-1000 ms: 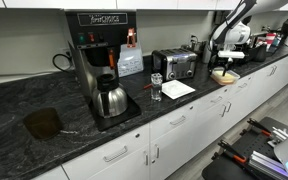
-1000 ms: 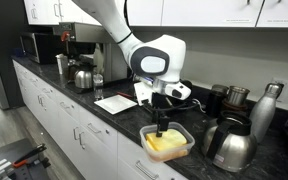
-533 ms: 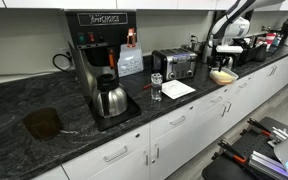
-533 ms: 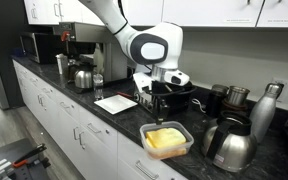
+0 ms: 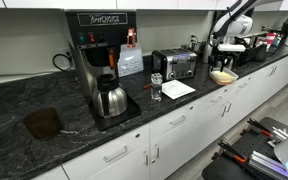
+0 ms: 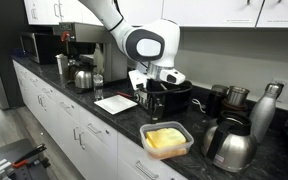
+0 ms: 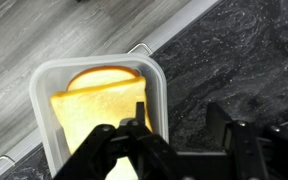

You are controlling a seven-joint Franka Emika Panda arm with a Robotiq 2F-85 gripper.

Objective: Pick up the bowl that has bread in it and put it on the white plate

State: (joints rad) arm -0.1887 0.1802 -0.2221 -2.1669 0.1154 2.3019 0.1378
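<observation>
The bowl [image 6: 167, 140] is a squarish, pale, shallow container with yellow-beige bread [image 7: 92, 110] in it. It sits on the dark counter near the front edge and also shows in an exterior view [image 5: 224, 75]. My gripper [image 6: 155, 101] hangs open and empty above and just behind the bowl. In the wrist view my gripper [image 7: 177, 122] has one finger over the bowl's [image 7: 44, 90] right wall and the other over bare counter. The white plate [image 6: 115, 104] lies flat further along the counter, also seen next to the glass [image 5: 177, 89].
A steel kettle [image 6: 231, 146] stands close beside the bowl. A toaster [image 5: 174, 65], a small clear glass [image 5: 156, 88], a coffee machine [image 5: 99, 45] and a steel carafe [image 5: 110, 100] stand along the counter. Dark pots [image 6: 229, 98] are behind the bowl.
My gripper has risen from down at the bowl to just above it. The bowl has stayed on the counter.
</observation>
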